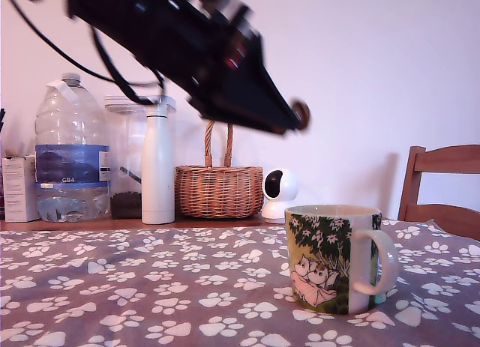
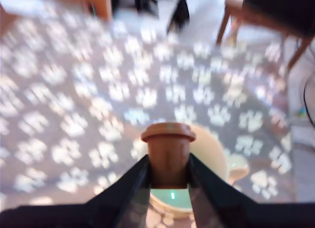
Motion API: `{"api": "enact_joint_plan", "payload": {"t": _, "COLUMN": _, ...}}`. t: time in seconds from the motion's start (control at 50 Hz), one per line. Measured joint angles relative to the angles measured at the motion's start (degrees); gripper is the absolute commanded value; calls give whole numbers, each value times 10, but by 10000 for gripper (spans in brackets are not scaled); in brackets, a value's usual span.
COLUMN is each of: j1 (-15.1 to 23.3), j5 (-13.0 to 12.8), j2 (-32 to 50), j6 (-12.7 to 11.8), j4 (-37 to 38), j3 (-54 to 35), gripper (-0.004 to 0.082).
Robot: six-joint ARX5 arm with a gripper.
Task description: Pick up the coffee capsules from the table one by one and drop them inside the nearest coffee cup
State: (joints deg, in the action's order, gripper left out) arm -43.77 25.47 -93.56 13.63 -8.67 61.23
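A plain white wall (image 1: 375, 77) behind — evenly, softly lit. A wooden shelf (image 1: 135, 222) runs along it; a wooden chair (image 1: 442, 186) stands at the exterior view's right.

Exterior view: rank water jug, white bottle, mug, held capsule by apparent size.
1. Water jug
2. White bottle and mug: unsure, the mug sits much nearer the camera
3. Capsule, held in the gripper

I'm seeing the coffee cup (image 1: 334, 258) sitting on the table (image 1: 135, 287) at the exterior view's lower right, the claw (image 1: 289, 121) hanging above it, a coffee capsule (image 1: 301, 115) sitting between its fingers.
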Motion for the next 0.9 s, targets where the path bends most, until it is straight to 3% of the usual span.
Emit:
{"api": "enact_joint_plan", "payload": {"t": 0.5, "j1": -43, "j5": -65, "j2": -85, "j6": 36, "j4": -134, "j3": 122, "gripper": 57}}
{"api": "enact_joint_plan", "payload": {"t": 0.9, "j1": -54, "j5": -73, "j2": -122, "j6": 52, "j4": -172, "j3": 138, "gripper": 57}}
